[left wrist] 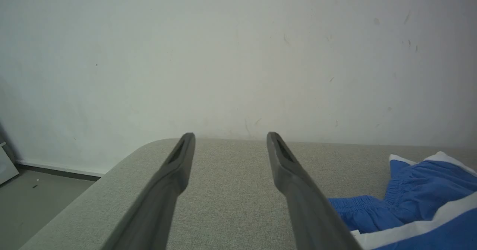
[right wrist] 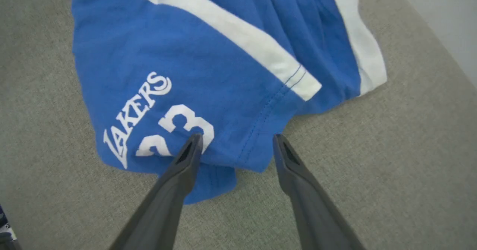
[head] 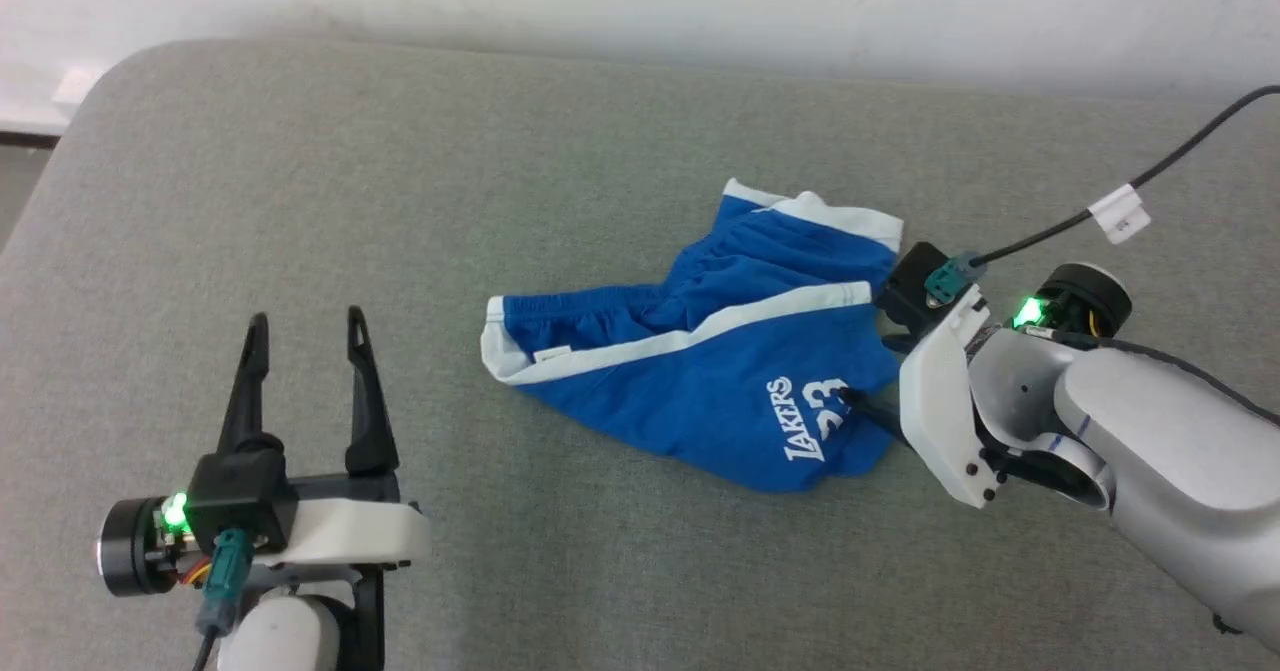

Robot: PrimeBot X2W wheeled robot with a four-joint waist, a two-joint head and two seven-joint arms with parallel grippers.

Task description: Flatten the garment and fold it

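Right pincer [right wrist: 237, 138] gapes, perhaps touching crumpled garment [right wrist: 149, 48].

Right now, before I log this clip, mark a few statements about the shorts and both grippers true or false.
1. The shorts lie fully flattened. False: they are crumpled, with one leg bunched over the other.
2. The right gripper is open, its fingers at the hem by the number print. True.
3. The left gripper is shut on the waistband. False: it is open over bare cushion, apart from the shorts.
4. The shorts rest on a grey cushion. True.
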